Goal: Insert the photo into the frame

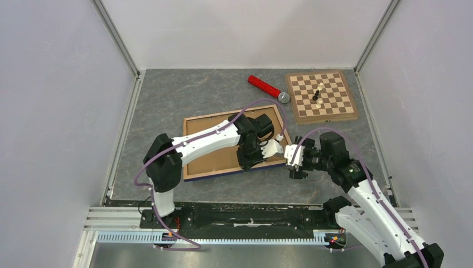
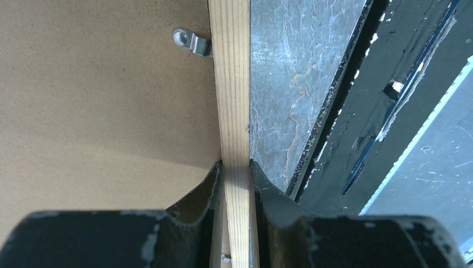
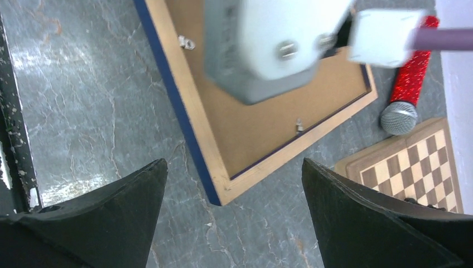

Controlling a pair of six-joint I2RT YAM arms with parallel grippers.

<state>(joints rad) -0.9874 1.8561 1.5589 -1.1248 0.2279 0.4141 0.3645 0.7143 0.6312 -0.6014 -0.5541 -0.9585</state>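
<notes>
My left gripper (image 2: 235,167) pinches frame (image 2: 230,84) near rail: clear in wrist view, hidden in top view. Frame mid-table, backing (image 2: 100,111) up. My right gripper (image 3: 234,164) wide, empty, by frame's near-right corner.

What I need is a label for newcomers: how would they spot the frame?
On the grey table, look at the centre, where the left gripper clamps. The frame is the large flat rectangle, with a light wood border around brown backing, unlike the chequered chessboard and red microphone.
</notes>
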